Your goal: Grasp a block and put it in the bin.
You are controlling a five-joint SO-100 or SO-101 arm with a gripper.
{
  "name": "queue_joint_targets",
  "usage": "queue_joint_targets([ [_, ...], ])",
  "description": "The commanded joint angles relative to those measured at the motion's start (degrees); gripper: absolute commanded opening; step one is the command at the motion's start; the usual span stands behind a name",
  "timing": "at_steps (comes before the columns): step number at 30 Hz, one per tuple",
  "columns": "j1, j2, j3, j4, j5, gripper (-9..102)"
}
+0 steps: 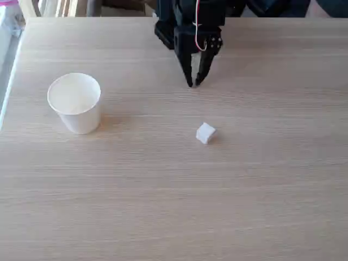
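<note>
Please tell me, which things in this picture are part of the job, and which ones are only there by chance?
Part of the job:
- block, lying on the table
- cup, upright
- hand, fingertips nearly together, holding nothing

Only there:
- dark things behind the far table edge, too cut off to identify

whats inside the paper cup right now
The paper cup stands upright and looks empty: only its pale inside shows. The near wall may hide part of the bottom. The white cube lies apart on the table.

Arm (pixel 187 22) cut off by top edge — base, upper joints hidden.
</note>
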State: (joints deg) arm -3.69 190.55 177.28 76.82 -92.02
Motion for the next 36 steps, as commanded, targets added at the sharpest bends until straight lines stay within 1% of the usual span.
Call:
queue_joint_targets([
  [1,-0.18,0.35,0.79,0.35,-0.18,0],
  [36,-0.7,0.35,0.7,0.18,-1.67,0],
])
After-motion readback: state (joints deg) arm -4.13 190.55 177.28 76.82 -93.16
